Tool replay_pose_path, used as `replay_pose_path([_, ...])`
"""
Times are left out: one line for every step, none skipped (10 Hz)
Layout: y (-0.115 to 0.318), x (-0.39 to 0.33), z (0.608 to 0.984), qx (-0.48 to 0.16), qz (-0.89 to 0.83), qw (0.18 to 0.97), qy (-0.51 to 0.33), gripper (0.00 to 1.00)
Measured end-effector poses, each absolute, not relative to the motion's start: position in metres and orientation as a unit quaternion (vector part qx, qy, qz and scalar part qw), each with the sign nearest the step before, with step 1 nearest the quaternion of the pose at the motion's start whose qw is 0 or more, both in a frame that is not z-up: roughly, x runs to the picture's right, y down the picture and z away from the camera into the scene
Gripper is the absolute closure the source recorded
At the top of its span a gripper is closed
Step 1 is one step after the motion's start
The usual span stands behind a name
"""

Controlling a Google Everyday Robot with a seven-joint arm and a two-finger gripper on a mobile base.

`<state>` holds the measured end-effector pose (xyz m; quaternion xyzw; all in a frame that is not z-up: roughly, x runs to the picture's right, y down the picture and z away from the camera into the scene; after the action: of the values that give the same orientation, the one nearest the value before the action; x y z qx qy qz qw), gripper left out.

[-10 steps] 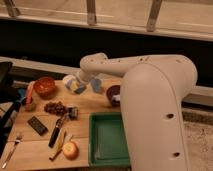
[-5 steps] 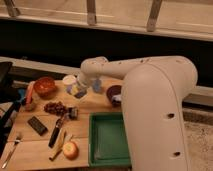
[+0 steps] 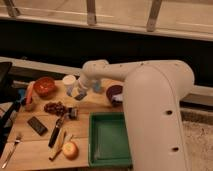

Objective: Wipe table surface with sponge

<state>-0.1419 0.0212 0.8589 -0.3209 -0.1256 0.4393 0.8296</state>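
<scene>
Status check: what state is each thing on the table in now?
claw: shut on the sponge, beside the white cup.
sponge: gripped, held above the table surface.
white cup: upright.
green tray: empty.
red bowl: upright.

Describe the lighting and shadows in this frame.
Camera view: warm, dim light; the wooden table is evenly lit, with a dark band behind it; the bright white arm hides the table's right end; the end effector, shut on the sponge beside the white cup, shows no glare.
</scene>
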Motion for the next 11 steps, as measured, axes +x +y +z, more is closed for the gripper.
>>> replay_pose_path([0.033, -0.135, 0.866, -0.327, 0.44, 0.827, -0.122, 1.0])
replay_pose_path([0.04, -0.126, 0.87, -0.329, 0.444, 0.826, -0.116, 1.0])
replay_pose_path([0.043, -0.123, 0.871, -0.329, 0.445, 0.826, -0.111, 1.0])
replay_pose_path([0.045, -0.121, 0.873, -0.326, 0.448, 0.826, -0.107, 1.0])
replay_pose_path([0.046, -0.12, 0.876, -0.323, 0.449, 0.827, -0.102, 1.0])
replay_pose_path([0.048, -0.118, 0.881, -0.321, 0.451, 0.827, -0.097, 1.0])
replay_pose_path([0.052, -0.115, 0.887, -0.321, 0.455, 0.826, -0.092, 1.0])
replay_pose_path([0.06, -0.112, 0.896, -0.321, 0.461, 0.823, -0.084, 1.0])
replay_pose_path([0.064, -0.11, 0.9, -0.321, 0.465, 0.821, -0.08, 1.0])
replay_pose_path([0.065, -0.106, 0.901, -0.319, 0.469, 0.82, -0.077, 1.0])
replay_pose_path([0.065, -0.103, 0.903, -0.317, 0.472, 0.819, -0.075, 1.0])
